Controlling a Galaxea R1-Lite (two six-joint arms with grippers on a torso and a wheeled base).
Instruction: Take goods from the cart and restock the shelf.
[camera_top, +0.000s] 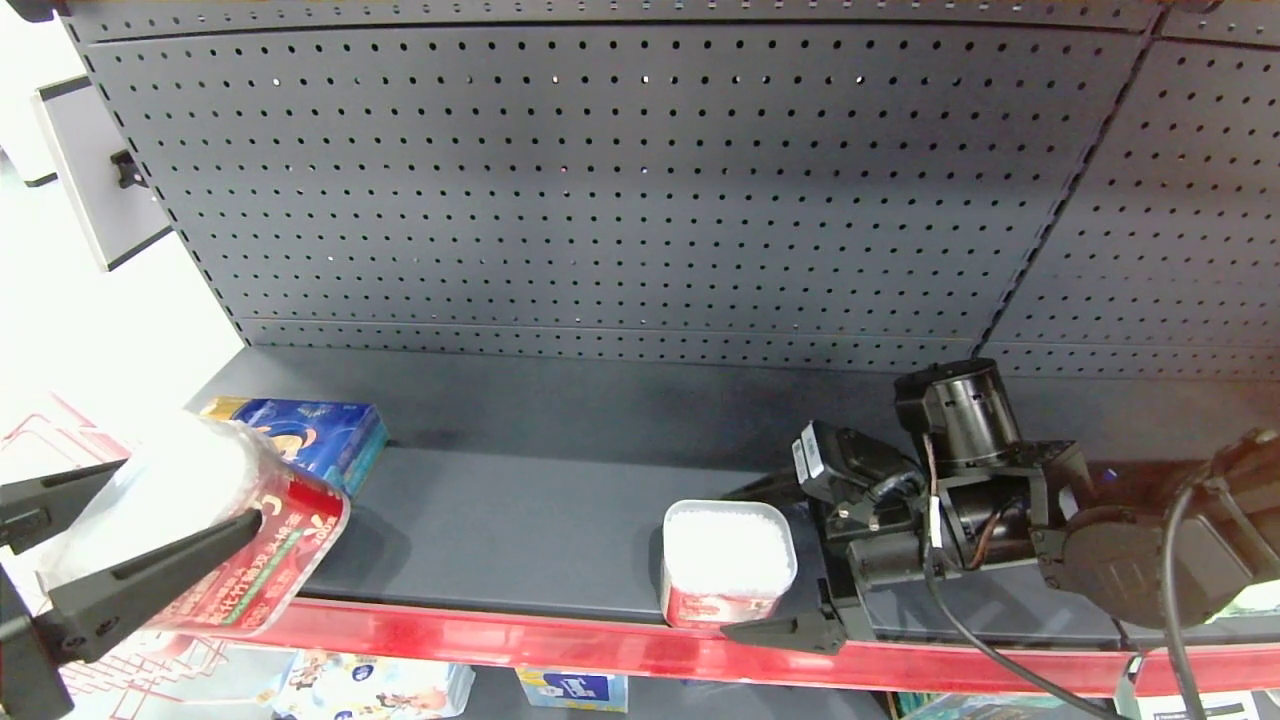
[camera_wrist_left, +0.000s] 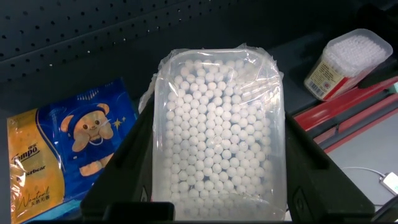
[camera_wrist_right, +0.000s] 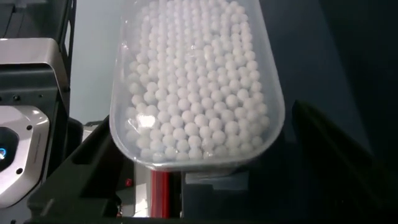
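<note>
My left gripper (camera_top: 130, 540) (camera_wrist_left: 217, 174) is shut on a clear cotton swab box (camera_top: 190, 520) (camera_wrist_left: 217, 124) with a red label. It holds the box tilted at the left end of the grey shelf (camera_top: 550, 490), just off the front edge. A second cotton swab box (camera_top: 728, 560) (camera_wrist_left: 345, 62) (camera_wrist_right: 196, 81) stands upright on the shelf near the front edge. My right gripper (camera_top: 740, 562) (camera_wrist_right: 208, 165) is open around it, a finger (camera_top: 785, 630) on each side. In the right wrist view a gap shows between one finger (camera_wrist_right: 339, 162) and the box.
A blue tissue pack (camera_top: 300, 435) (camera_wrist_left: 68, 149) lies at the shelf's left end, just behind the held box. The shelf has a red front lip (camera_top: 500, 640) and a perforated back panel (camera_top: 600, 200). More packs (camera_top: 370, 690) sit on the lower shelf. The red wire cart (camera_top: 40, 430) shows at far left.
</note>
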